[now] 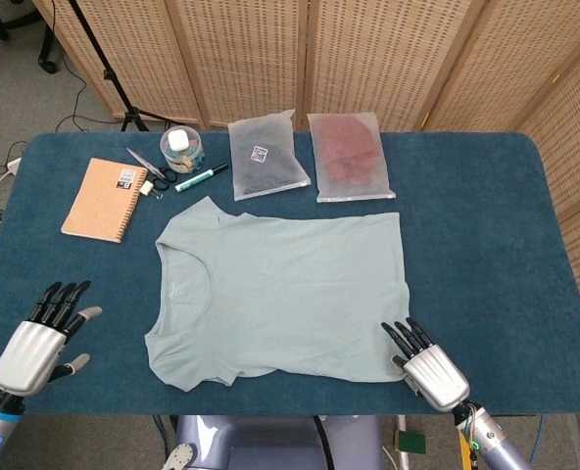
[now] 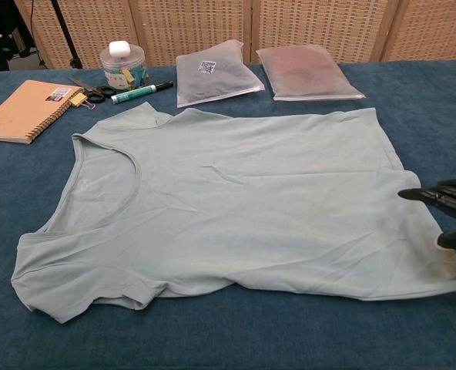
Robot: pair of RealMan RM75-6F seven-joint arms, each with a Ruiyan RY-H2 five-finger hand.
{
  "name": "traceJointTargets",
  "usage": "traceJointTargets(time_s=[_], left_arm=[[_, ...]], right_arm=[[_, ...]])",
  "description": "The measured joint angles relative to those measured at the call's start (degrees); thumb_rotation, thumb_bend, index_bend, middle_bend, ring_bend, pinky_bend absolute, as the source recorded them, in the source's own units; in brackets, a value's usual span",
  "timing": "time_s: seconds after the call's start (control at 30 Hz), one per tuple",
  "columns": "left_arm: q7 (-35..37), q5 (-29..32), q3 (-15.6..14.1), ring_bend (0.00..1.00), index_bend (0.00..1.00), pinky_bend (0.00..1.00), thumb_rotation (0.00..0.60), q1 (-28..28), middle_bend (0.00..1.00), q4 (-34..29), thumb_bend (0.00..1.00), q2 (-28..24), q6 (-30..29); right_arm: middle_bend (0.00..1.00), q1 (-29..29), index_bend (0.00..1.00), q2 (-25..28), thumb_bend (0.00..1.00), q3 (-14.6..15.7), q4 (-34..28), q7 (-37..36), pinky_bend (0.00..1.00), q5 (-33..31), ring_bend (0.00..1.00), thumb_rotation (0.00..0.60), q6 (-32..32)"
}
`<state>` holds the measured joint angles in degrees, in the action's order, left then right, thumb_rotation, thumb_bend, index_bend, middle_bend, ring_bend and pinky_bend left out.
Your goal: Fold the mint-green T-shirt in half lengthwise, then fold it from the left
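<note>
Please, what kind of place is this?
Probably a robot lab or test room: a blue-covered table holding a T-shirt and a notebook, folding wicker screens behind, and a tripod's legs on the carpeted floor.

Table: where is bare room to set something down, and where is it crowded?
Bare table right of the T-shirt and between notebook and left hand. Crowded along the back edge: jar, marker, two bags.

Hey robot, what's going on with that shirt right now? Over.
Left hand open, off the cloth. Right hand open at the hem corner of the mint-green T-shirt. Shirt flat, unfolded. Nothing lying on it.
</note>
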<state>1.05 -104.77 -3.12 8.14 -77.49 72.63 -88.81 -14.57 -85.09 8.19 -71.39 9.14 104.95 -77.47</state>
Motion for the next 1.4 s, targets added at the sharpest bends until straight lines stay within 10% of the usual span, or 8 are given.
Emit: traceJointTargets(time_s=[0.67, 1.4], left_arm=[[16.0, -9.7, -7.7, 0.0, 0.51, 0.0, 0.6, 1.9, 0.0, 33.6, 0.21, 22.9, -6.2], [18.4, -6.5, -8.8, 0.0, 0.51, 0.0, 0.6, 3.3, 0.0, 40.4, 0.22, 31.8, -5.2]], right_arm=[[0.0, -0.3, 0.64, 0.9, 0.52, -0.5, -0.9, -0.4, 0.0, -1.1, 0.0, 0.6, -0.3], [0.0, -0.5, 0.64, 1.5, 0.52, -0.8, -1.6, -0.2, 0.0, -1.8, 0.0, 0.6, -0.3]])
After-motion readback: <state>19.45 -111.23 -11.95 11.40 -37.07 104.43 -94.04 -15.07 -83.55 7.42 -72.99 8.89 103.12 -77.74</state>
